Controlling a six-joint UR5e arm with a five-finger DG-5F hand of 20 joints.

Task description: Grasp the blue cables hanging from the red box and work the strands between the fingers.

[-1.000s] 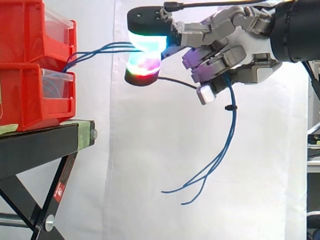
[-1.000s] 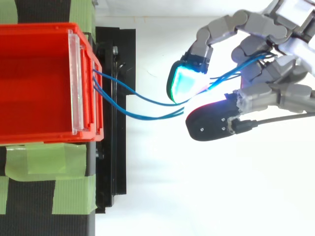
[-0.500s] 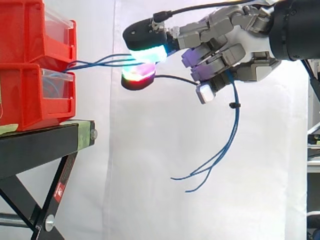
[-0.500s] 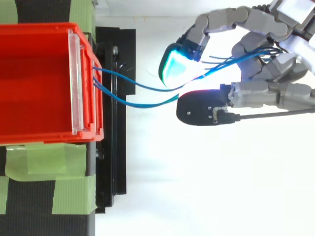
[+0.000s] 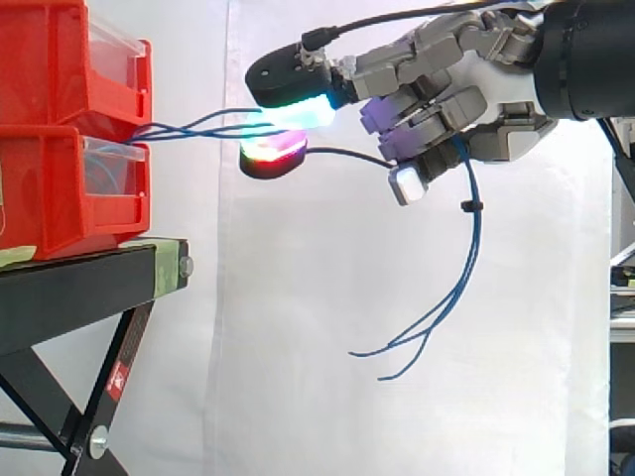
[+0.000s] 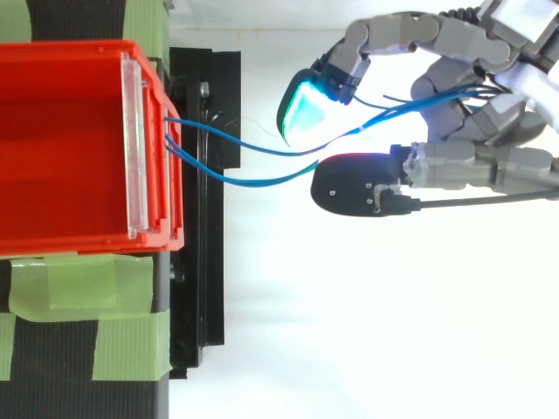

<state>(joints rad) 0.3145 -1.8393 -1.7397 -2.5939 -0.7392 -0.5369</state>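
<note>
Several blue cables (image 5: 189, 127) disappear between pinching fingers (image 5: 288, 84) of the hand (image 5: 496, 109).

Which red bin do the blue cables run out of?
The lower red bin: the blue cables leave over its clear front plate, just under the upper red bin, and run to the hand.

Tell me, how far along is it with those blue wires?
The grasp looks done: the blue cables run from the red box into the hand. In hand: its fingers pinch the strands between two glowing pads. Left, probably: working the strands between them; the loose ends hang free below.
</note>
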